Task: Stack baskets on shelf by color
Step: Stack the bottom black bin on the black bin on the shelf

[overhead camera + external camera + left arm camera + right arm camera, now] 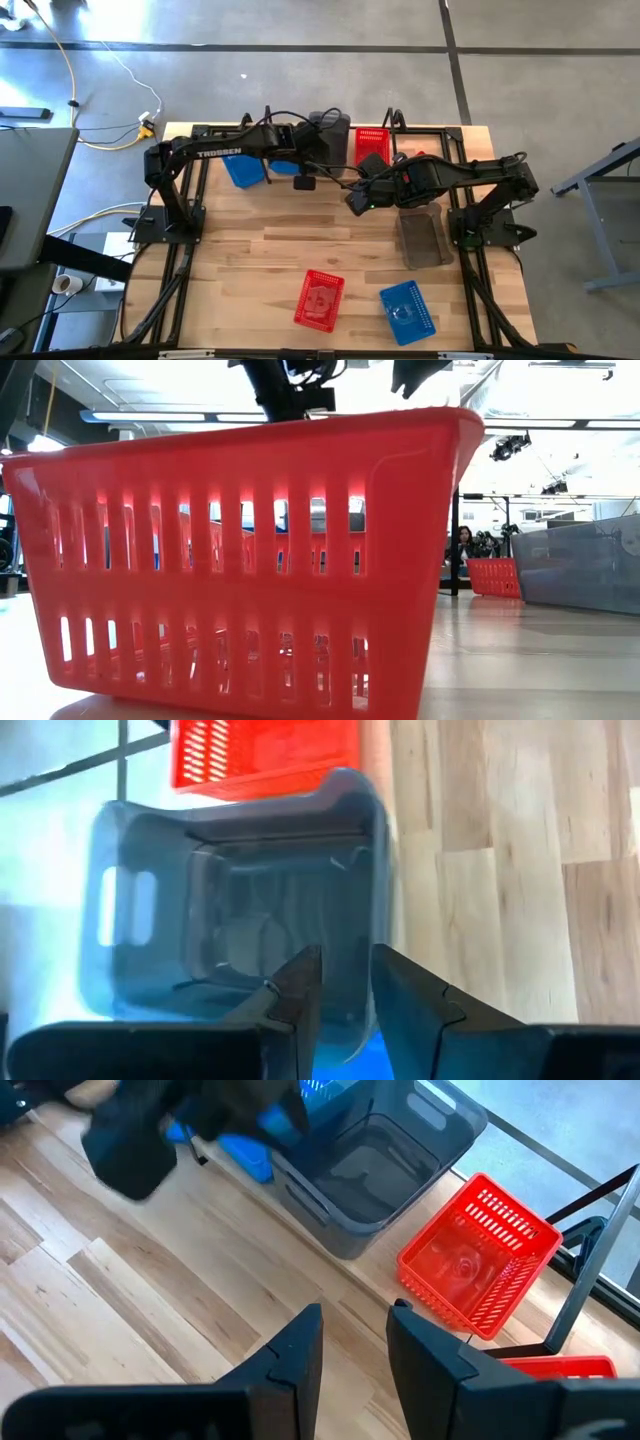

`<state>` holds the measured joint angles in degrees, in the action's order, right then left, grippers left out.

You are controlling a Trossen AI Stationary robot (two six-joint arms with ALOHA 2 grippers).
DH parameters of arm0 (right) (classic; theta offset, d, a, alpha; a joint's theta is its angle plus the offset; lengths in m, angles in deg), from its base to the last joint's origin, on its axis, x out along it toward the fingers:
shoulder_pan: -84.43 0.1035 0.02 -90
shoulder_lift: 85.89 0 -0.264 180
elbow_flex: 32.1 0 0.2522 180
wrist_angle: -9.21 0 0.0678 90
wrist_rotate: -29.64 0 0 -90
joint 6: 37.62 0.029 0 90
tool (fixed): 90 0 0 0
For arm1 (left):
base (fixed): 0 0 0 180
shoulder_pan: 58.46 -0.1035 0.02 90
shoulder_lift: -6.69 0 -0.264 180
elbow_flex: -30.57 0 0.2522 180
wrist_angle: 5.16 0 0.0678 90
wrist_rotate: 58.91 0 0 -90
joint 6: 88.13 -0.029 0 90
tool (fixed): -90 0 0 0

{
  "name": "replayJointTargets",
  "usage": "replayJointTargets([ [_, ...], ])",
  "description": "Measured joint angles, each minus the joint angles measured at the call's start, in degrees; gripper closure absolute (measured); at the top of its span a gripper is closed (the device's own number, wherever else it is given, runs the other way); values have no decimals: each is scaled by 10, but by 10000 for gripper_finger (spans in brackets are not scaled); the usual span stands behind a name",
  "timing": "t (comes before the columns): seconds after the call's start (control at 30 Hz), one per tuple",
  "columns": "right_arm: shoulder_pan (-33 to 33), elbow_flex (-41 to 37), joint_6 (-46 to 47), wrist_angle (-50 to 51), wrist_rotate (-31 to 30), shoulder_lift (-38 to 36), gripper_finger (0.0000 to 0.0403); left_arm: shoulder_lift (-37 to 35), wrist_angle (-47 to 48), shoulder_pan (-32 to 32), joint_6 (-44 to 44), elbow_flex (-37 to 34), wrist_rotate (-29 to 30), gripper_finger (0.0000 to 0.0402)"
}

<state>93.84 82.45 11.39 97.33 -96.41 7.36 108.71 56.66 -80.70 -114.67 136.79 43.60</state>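
On the shelf (395, 120) at the table's far edge stand blue baskets (243, 170), a smoky grey basket (332, 128) and a red basket (371, 145), side by side. My left gripper (347, 982) hovers open over the grey basket's (240, 910) end nearest the blue ones, its fingers apart above the rim. My right gripper (355, 1345) hangs open over bare wood in front of the shelf, with nothing between its fingers. Loose on the table lie a grey basket (422, 236), a red basket (320, 300) and a blue basket (407, 311).
The shelf's thin black rod uprights (588, 1265) rise beside the red basket (480, 1265). The two arms' hands are close together in front of the shelf. In the low view the near red basket (250, 560) fills the picture. Open wood lies at the table's near left.
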Motion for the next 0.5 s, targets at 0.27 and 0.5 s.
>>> replayJointTargets([
  [0.27, 0, 0, -6, 2, 5, 0, 302, -1, 119, -8, 29, 74, 1, 321],
  [0.5, -9, 0, -43, 2, 8, 0, 302, 0, 202, -45, 147, 82, -1, 321],
])
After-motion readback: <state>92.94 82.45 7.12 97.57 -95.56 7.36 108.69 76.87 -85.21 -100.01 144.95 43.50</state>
